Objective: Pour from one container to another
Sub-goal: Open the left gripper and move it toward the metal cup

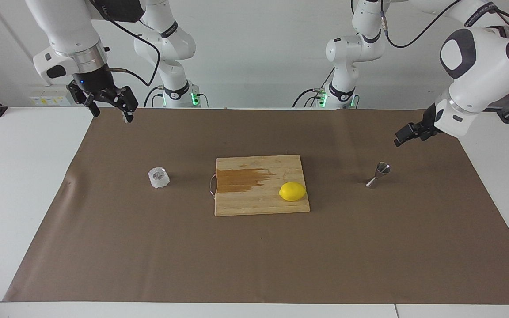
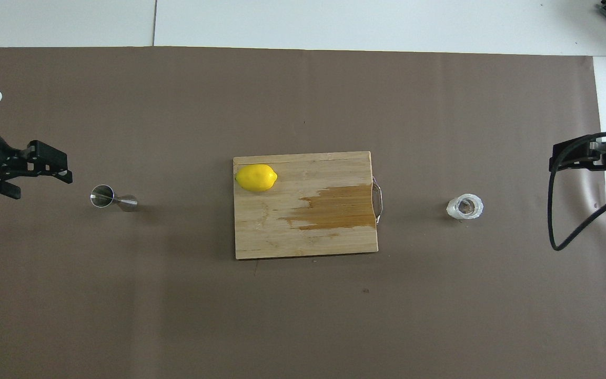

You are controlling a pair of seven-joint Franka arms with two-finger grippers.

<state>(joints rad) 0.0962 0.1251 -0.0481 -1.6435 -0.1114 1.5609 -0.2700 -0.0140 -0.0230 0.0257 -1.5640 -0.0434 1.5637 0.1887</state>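
The clear ribbed glass cup stands on the brown mat toward the right arm's end; it also shows in the overhead view. The steel hourglass jigger stands upright toward the left arm's end, seen too from overhead. My left gripper is open and empty, pointing nearly straight down in the air over the mat beside the jigger, apart from it. My right gripper is open and empty, held high over the mat's edge at the right arm's end, well clear of the cup.
A wooden cutting board with a dark wet stain lies mid-table between cup and jigger. A yellow lemon rests on the board's corner toward the jigger. A black cable hangs from the right arm.
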